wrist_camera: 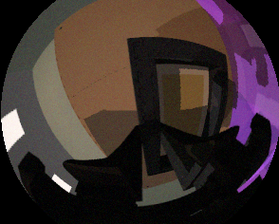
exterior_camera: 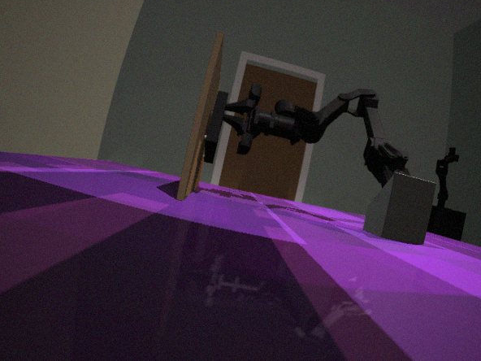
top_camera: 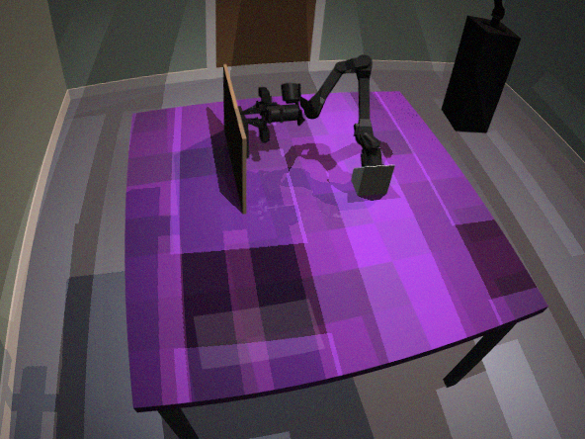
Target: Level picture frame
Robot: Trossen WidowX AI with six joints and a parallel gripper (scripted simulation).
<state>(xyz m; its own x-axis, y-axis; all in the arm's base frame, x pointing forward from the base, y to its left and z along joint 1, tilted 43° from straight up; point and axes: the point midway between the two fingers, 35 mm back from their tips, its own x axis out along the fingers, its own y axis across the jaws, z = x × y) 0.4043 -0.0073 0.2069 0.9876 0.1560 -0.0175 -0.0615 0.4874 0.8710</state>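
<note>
The dark picture frame (exterior_camera: 218, 118) (wrist_camera: 141, 81) hangs close against the face of the upright brown board (top_camera: 245, 173) (exterior_camera: 200, 110) (wrist_camera: 95, 62). In the wrist view its long bars lean a little, with the upper ends to the left; I cannot tell from this angle how far it is from level. The gripper (top_camera: 244, 115) (exterior_camera: 225, 112) (wrist_camera: 152, 127) is open at the frame. Its fingertips stand apart, on either side of the lower part of the bar on the left in the wrist view. The screw and the notched strip are hidden behind the frame.
The board stands on the purple patterned table (top_camera: 420, 292) (exterior_camera: 366, 268). The arm's grey block-shaped base (top_camera: 373, 180) (exterior_camera: 408, 211) stands to the right. A black pedestal (top_camera: 479, 76) with another arm is beyond the table. Shadows and reflections cross the table top.
</note>
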